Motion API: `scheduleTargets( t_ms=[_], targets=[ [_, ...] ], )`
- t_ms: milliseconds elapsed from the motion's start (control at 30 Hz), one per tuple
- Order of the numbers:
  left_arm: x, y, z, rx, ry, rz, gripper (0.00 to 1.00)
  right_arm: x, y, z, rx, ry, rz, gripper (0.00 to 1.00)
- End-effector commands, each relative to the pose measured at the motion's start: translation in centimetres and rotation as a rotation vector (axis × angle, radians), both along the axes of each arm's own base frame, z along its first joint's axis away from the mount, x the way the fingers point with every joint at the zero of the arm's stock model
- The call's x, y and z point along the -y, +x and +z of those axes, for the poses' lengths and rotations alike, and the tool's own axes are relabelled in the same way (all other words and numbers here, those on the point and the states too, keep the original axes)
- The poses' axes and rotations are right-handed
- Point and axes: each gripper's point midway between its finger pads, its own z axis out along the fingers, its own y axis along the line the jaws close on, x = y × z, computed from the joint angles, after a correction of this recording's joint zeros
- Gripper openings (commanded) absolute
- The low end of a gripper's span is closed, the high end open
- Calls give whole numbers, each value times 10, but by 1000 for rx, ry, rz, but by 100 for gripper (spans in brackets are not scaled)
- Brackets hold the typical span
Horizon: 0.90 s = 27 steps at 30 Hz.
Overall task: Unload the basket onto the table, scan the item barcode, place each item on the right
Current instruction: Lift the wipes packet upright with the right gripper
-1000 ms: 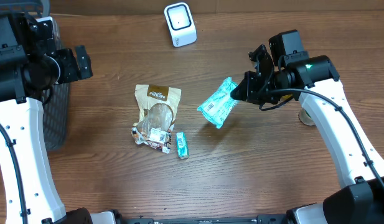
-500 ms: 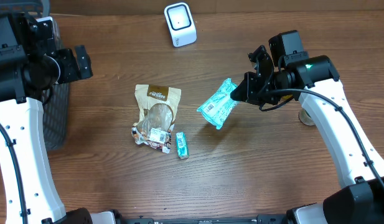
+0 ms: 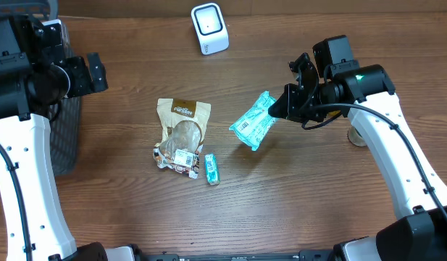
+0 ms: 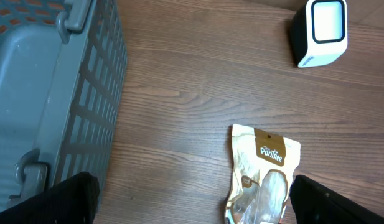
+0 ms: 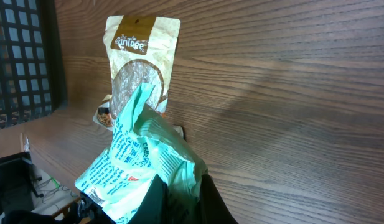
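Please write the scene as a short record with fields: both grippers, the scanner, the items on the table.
right gripper: shut on teal plastic packet, lifted off wooden table, its white label facing up
left gripper: open, empty, beside grey plastic basket
white box-shaped scanner: far table edge, apart from the packet
brown snack pouch: flat on table, mid-left
small green packet: by pouch's lower right corner

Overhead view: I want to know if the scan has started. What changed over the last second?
Nothing visibly changed: the right gripper still holds the teal packet lifted, away from the scanner; the left gripper stays open, and the brown pouch lies where it was.
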Motion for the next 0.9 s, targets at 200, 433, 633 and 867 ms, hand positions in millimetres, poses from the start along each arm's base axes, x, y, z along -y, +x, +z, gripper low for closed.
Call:
scheduleTargets(
  t_ms=[200,433,633,867],
  targets=[
    [0,2,4,11,0,3,100,-3,2,7,18,20,12,4],
    [0,2,4,11,0,3,99,-4,6,9,43,26,13,4],
    [0,2,4,11,0,3,100,-4,7,9,45,26,13,4],
    [0,2,4,11,0,3,100,-5,8,10,52,28,13,4]
  ],
)
